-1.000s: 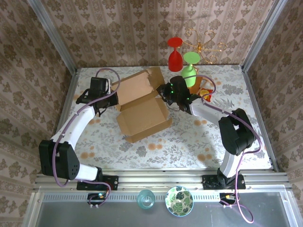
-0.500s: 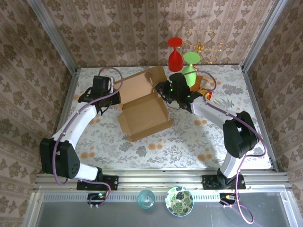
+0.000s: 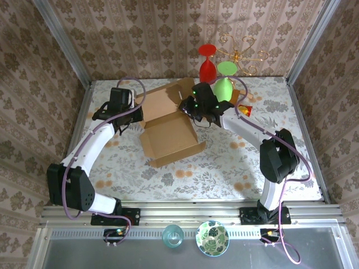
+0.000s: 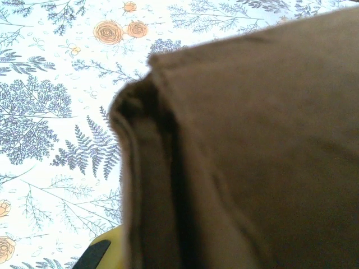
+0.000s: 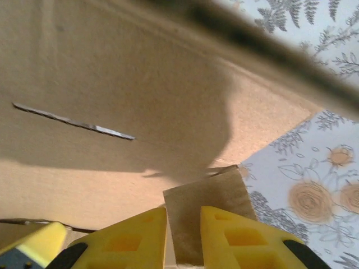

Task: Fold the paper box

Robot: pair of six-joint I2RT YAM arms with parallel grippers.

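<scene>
Mid-bench [image 3: 224,162]: paper box [image 3: 171,140] part-folded. Jaws of left gripper [image 3: 130,114] clenched on its left-edge wall; jaws of right gripper [image 5: 184,230] part open near a far-side flap.

Left tool [image 3: 133,110] closed, right tool [image 5: 183,223] part open

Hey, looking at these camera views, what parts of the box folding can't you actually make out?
- Left wrist: the paper box sits blurred against the lens, hiding one finger of the left tool.
- Top: tips of the right tool are hidden under its own wrist.
- Right wrist: frame edges cut off the box's outline.
</scene>
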